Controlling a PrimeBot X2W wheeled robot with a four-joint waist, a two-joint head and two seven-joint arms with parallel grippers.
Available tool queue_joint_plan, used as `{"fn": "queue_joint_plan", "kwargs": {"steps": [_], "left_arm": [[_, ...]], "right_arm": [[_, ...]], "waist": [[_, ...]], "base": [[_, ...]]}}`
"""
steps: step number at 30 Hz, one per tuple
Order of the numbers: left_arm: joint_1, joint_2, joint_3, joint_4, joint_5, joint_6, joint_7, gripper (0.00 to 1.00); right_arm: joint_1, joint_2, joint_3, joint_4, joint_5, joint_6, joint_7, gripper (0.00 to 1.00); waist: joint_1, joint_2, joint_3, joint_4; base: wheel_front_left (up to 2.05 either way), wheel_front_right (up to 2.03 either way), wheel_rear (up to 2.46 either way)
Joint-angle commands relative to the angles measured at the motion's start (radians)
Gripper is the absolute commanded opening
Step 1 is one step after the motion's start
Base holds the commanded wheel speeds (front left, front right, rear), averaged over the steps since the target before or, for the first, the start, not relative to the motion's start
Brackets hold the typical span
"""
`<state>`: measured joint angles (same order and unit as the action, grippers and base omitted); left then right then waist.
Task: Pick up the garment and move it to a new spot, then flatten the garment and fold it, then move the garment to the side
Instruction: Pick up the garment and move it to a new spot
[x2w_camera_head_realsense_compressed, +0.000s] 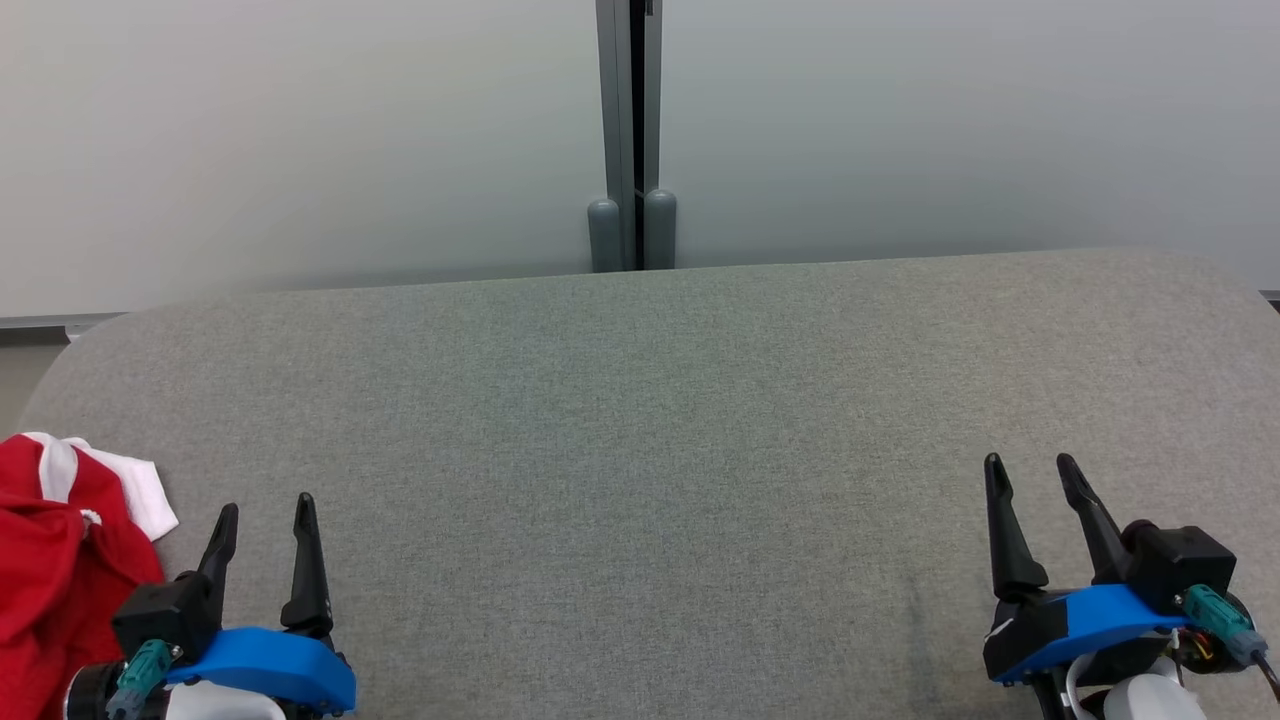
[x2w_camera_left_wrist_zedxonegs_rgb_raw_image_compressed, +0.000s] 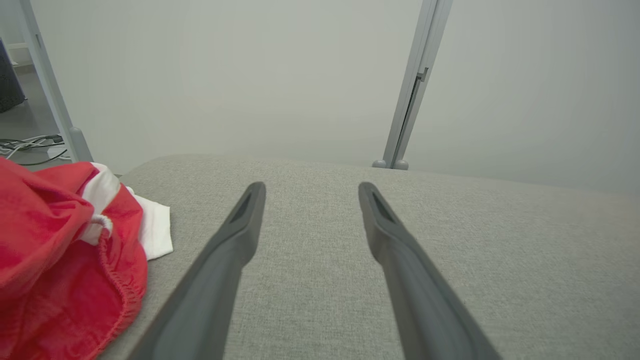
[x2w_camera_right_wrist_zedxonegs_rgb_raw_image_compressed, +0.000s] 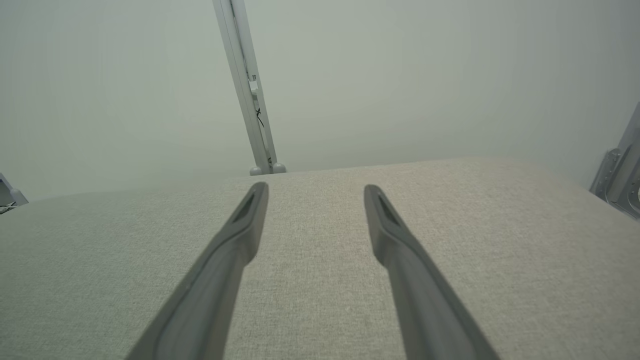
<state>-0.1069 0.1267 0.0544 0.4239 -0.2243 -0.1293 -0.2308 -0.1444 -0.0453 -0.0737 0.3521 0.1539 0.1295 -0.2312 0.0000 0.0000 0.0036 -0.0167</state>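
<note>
A crumpled red fabric garment with white trim is seen bunched at the left near edge of the grey cloth-covered table.

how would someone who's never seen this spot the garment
Start at the wide grey fabric surface. Go to its near left edge, just left of the left gripper. The garment lies crumpled there, bright red with white trim, standing out against the plain grey.

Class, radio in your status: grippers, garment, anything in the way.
Left gripper open, empty. Right gripper open, empty. Red-and-white garment crumpled at grey surface left edge, untouched. No obstruction seen.
</note>
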Motion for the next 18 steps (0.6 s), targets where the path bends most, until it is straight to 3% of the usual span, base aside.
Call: {"fn": "queue_joint_plan", "kwargs": {"steps": [1,10,18], "left_arm": [[-0.001,0.002,0.005,0.001,0.025,-0.002,-0.01,1.0],[-0.002,0.006,0.026,0.017,0.082,-0.002,-0.026,1.0],[-0.017,0.019,0.021,0.035,0.117,-0.002,-0.036,1.0]], "right_arm": [[-0.009,-0.007,0.004,-0.006,-0.022,0.002,-0.01,1.0],[-0.016,-0.007,0.019,0.002,-0.09,0.002,-0.026,1.0],[-0.015,-0.007,0.025,0.009,-0.11,0.001,-0.036,1.0]], "waist": [[0.0,0.0,0.0,0.0],[0.0,0.0,0.002,0.024],[0.0,0.0,0.007,0.143]], "base": [[0.0,0.0,0.0],[0.0,0.0,0.0],[0.0,0.0,0.0]]}}
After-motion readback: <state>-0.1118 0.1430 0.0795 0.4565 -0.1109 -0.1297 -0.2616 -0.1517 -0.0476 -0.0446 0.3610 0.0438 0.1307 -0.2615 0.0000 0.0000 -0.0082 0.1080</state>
